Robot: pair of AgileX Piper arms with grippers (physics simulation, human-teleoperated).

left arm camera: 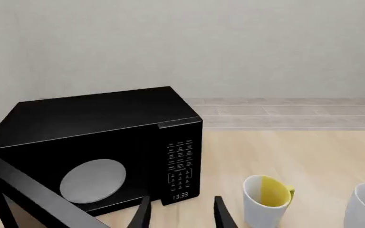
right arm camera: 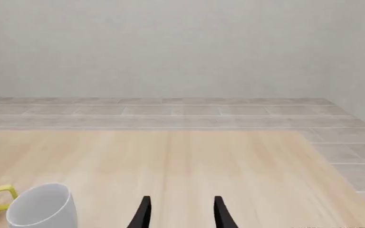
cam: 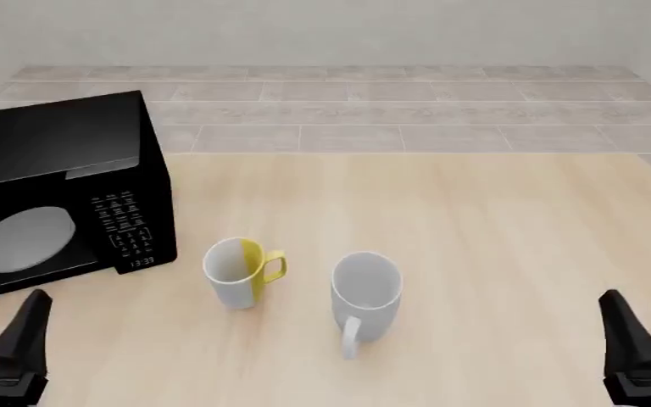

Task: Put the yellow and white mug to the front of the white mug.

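A: Setting. A pale wooden table (cam: 473, 220) stands before a tiled floor and plain grey wall; a black microwave (cam: 60, 186), door swung open, sits at the table's far left.

B: And the objects of the task?

A: The yellow and white mug (cam: 238, 271) stands upright just right of the microwave, its yellow loop handle turned toward the white mug (cam: 365, 292). The two are near each other but apart. The white mug is upright, taller and wider, its handle pointing toward the arms' side.

B: How would the smaller mug handle?

A: Judged as glazed ceramic: rigid, light, smooth and likely slippery, and liable to tip if nudged at the rim. A grip across the rim wall, or around the body away from the handle, seems soundest.

B: Appearance?

A: White body, yellow vertical panel, yellow handle, whitish interior.

B: The grippers?

A: The left gripper (left arm camera: 182, 213) and right gripper (right arm camera: 181, 213) each show fingers spread apart, holding nothing, well short of both mugs.
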